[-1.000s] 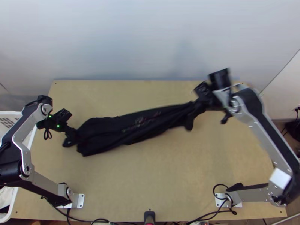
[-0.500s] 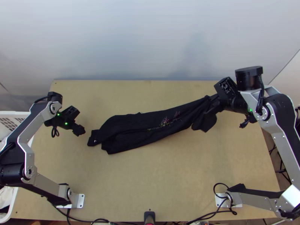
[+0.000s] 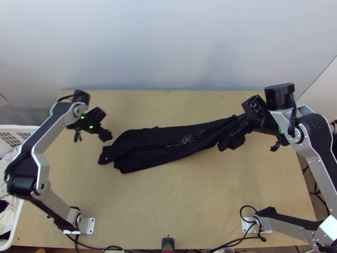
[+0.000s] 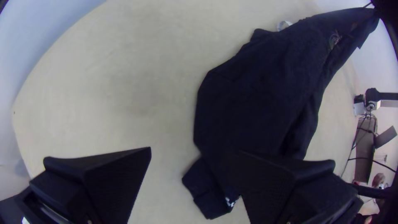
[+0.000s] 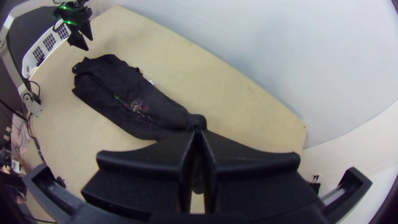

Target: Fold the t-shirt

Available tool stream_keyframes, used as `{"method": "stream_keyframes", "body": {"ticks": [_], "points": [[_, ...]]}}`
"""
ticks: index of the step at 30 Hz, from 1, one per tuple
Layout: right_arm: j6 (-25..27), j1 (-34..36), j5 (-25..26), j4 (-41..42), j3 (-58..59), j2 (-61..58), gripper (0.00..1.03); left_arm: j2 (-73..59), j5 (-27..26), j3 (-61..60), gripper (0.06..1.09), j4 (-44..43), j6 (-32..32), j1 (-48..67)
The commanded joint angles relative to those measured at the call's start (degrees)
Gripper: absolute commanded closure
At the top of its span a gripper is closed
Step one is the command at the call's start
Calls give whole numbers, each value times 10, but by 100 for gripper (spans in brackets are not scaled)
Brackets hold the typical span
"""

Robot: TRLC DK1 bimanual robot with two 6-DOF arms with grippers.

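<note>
The black t-shirt lies bunched lengthwise across the table, its printed part facing up near the middle. My right gripper holds its gathered right end; in the right wrist view the right gripper is shut on the bunched cloth. Off the shirt's left end, toward the table's far side, is my left gripper, holding nothing. In the left wrist view the left gripper stands open, one finger in front of part of the shirt.
A white basket with cloth in it stands at the table's left edge. The wooden table has a pale wall behind it. Cables run along its near edge.
The left gripper let go of the shirt's left end and moved off to the right and toward the far side. The right gripper drew the shirt rightward, then stayed nearly still.
</note>
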State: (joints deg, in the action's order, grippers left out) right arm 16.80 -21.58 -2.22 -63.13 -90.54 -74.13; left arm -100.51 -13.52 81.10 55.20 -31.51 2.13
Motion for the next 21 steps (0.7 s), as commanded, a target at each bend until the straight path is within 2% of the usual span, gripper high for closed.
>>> {"method": "stream_keyframes", "body": {"ticks": [1, 11, 13, 19, 21], "points": [[-5, -9, 0, 1, 6, 6, 100, -79, -10, 77, 18, 3, 52, 74], [-7, -9, 2, 0, 11, 16, 100, -129, -16, 102, 19, -48, 116, 128], [-7, -9, 3, -1, 14, 18, 100, -139, -16, 102, 23, -61, 122, 132], [-6, -9, 4, -1, 13, 21, 100, -159, -12, 97, 48, -93, 130, 134], [-6, -9, 4, -3, 14, 21, 100, -161, -10, 91, 51, -106, 131, 134]]}}
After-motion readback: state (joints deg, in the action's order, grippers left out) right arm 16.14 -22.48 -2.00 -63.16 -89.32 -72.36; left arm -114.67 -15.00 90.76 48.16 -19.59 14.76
